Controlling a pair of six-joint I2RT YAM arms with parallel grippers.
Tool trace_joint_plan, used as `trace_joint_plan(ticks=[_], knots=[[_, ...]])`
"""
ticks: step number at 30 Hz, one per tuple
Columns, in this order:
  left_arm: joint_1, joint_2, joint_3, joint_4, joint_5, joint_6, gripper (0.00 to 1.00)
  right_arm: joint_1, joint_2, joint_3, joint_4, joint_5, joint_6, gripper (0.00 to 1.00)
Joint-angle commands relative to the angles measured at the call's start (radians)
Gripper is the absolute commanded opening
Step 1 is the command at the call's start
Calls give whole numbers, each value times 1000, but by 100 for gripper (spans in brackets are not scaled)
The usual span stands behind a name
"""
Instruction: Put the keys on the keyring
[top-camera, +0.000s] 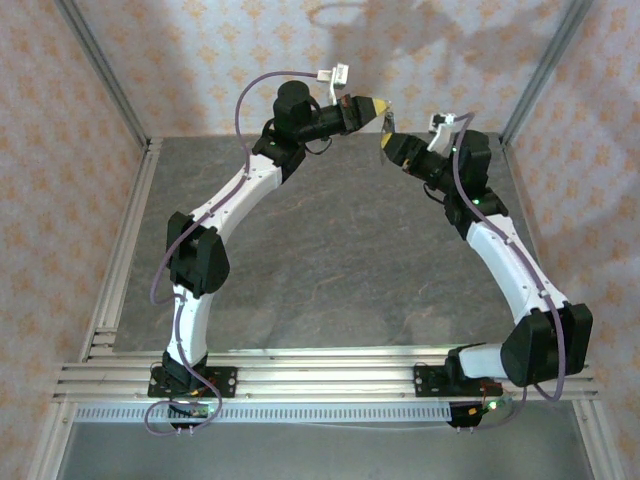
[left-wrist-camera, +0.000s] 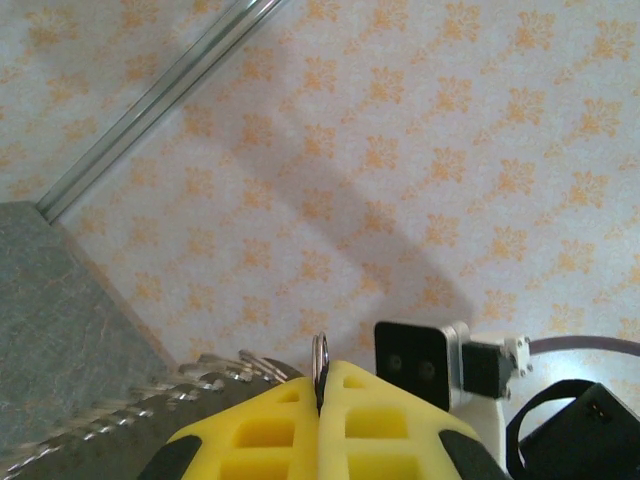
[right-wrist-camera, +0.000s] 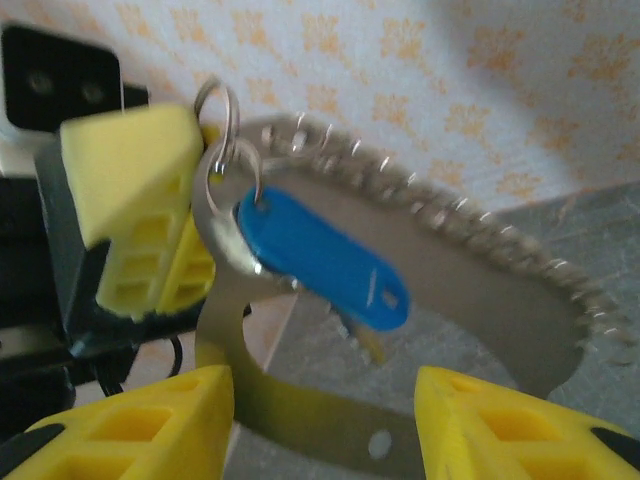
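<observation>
Both arms are raised at the back of the table, tips close together. My left gripper (top-camera: 377, 107) (left-wrist-camera: 321, 380) is shut on a small metal split ring (left-wrist-camera: 320, 352) (right-wrist-camera: 216, 100). From it hangs the keyring (right-wrist-camera: 480, 300) (left-wrist-camera: 190, 385), a flat grey oval loop with a beaded outer edge. A bright blue key tag hangs by a second small ring (right-wrist-camera: 238, 165) at the loop's top and lies across the opening. My right gripper (top-camera: 389, 144) (right-wrist-camera: 322, 385) is open just below, and the loop's lower band passes between its yellow fingers (right-wrist-camera: 140, 435).
The grey stone-patterned table (top-camera: 330, 250) lies below both grippers, framed by aluminium rails (top-camera: 120, 260) on the left and front. A patterned wall (top-camera: 200, 60) closes the back. The right wrist's black camera block (left-wrist-camera: 415, 365) sits close beside my left fingers.
</observation>
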Motion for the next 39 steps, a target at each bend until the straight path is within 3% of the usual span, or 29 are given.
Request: trace_joint_plan(ticks=[1,11,21,31,39], knots=[[2,-38,3,64,15,-5,0,10,-4,60,-48,45,-99,50],[2,-44,3,60,23,1,0,12,21,102,-74,90,-129,47],[1,-45,6,62,25,-3,0,12,92,191,-99,51,-148,42],[0,-32,24,55,22,-4,0,22,86,171,-97,-34,-173,2],[0,-33,23,61,14,-4,0,33,78,153,-88,-70,-160,0]])
